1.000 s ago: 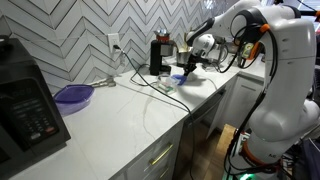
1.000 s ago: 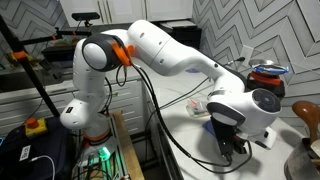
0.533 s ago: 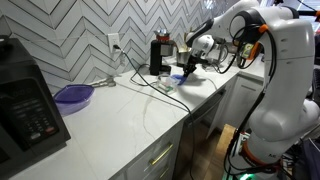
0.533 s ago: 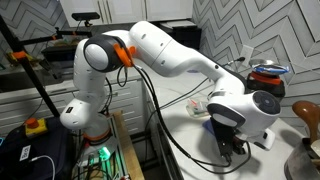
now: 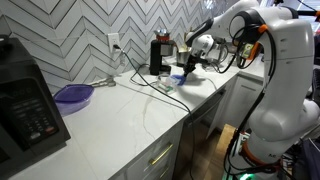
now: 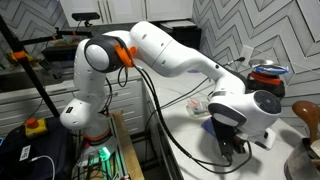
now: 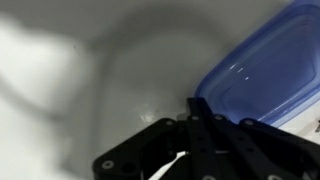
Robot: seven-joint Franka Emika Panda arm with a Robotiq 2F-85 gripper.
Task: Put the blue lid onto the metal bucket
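Judging by an exterior view, the blue lid [image 5: 178,77] lay on the tabletop [image 5: 120,115] beneath the pincer [image 5: 189,65], with a metal pot discernible. In an exterior view the arm [image 6: 180,55] hid part of the lid. The wrist view showed it flat beside the pincer's tips, whose opening I could not tell. Grasping, carrying and placing apparently were not yet done.
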